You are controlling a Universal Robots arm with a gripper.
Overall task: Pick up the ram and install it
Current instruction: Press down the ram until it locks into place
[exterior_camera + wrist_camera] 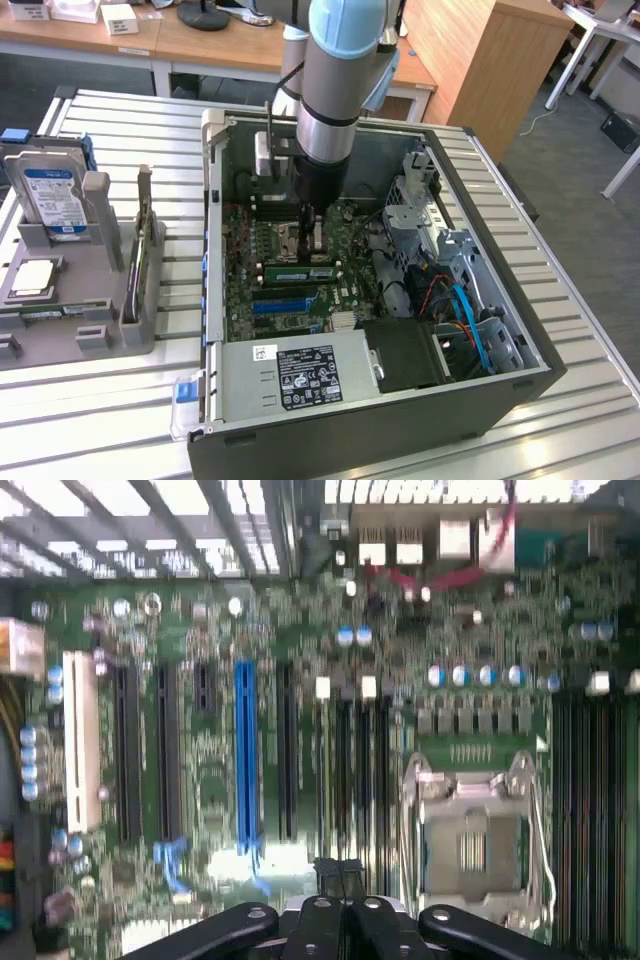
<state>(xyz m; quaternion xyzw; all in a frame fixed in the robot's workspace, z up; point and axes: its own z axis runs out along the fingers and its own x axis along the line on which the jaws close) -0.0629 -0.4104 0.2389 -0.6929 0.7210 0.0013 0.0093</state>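
**Ram.** The ram (300, 272) is a long green stick with a white label. It sits on the motherboard (345, 245) inside the computer case (520, 385), just beside the fingers (306, 224) on the side toward the power supply (300, 372). Whether it is fully seated in a slot cannot be told.

**Handling.** Expect a light, stiff, thin board. It is probably fragile at the chips and along the contact edge, and it offers little surface to grip. Judged best hold: across the two flat faces near mid-length, clear of the contact edge.

**Fingers.** In the wrist view the fingers (328, 878) are closed together with nothing between them. They hang above the board, with the CPU socket (470, 840) to one side and the blue slot (245, 770) to the other.

**Containers.**
- Computer case: open on top. It holds the motherboard, the power supply, a metal drive cage (425, 215) and blue cables (468, 315), the last two beyond the fingers toward the exterior view's right.
- Grey holder (100, 250): on the desk (580, 320), well apart from the fingers toward the exterior view's left. It carries a hard drive (52, 200) standing upright, a square CPU chip (35, 278) lying flat, and a thin board on edge (135, 275) whose type cannot be told.
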